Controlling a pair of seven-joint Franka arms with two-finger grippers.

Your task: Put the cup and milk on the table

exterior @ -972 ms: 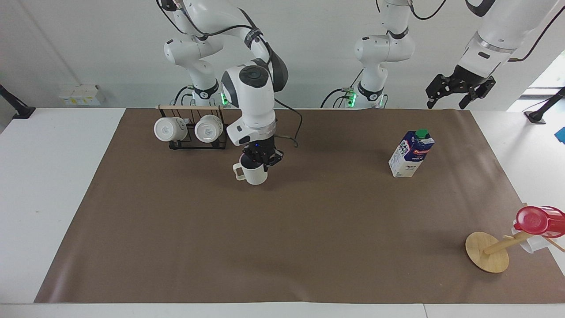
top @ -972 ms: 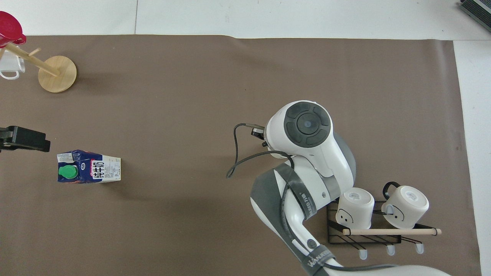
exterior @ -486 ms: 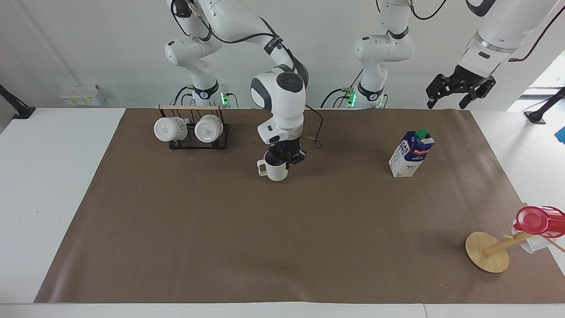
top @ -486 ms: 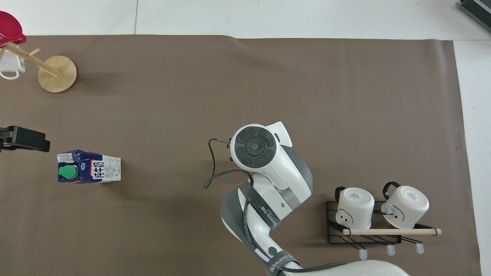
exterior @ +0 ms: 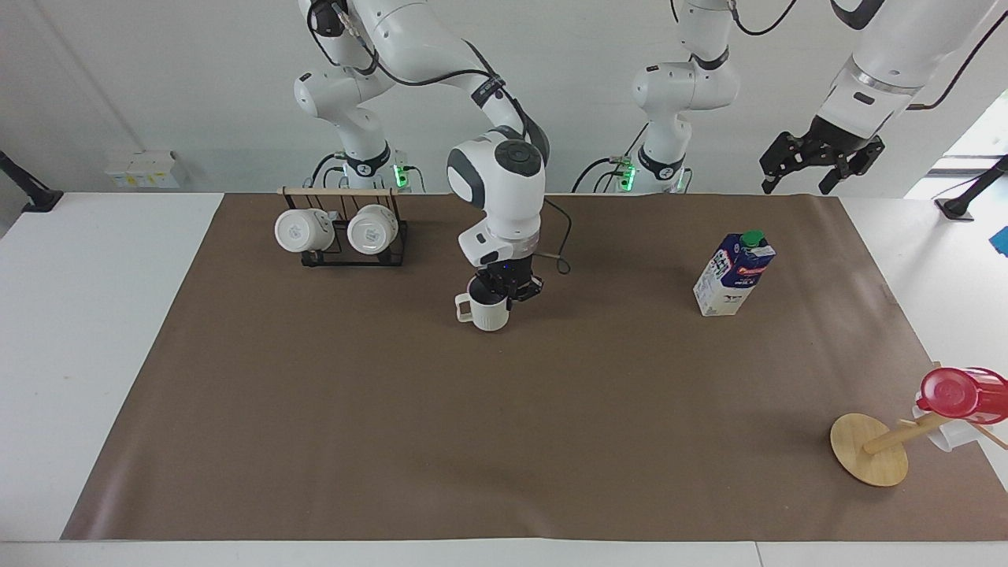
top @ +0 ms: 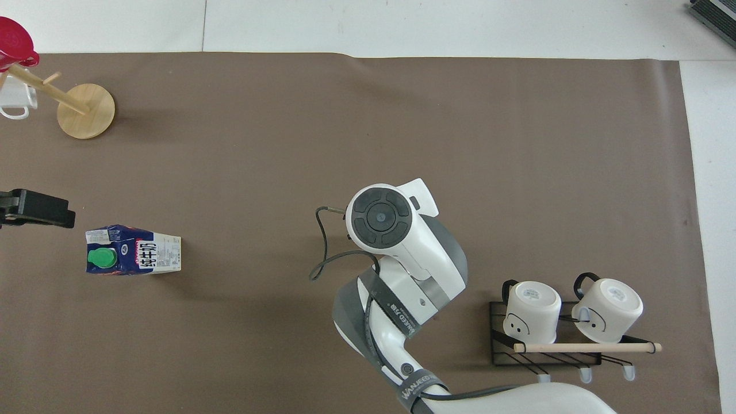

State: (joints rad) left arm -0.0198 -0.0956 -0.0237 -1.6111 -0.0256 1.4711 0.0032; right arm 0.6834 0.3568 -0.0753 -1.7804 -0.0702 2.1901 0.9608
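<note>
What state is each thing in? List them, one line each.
cup: upright, rim gripped by the right gripper, at the brown sheet.
milk: upright on the table, capped, untouched.
left gripper: open, raised, waiting.
two white mugs: hung on the rack.
red cup: on the upright wooden stand.

Matt brown paper-like sheet

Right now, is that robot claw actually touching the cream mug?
Touching. The facing view shows the right gripper shut on the cream mug at its rim, one finger inside it.
</note>
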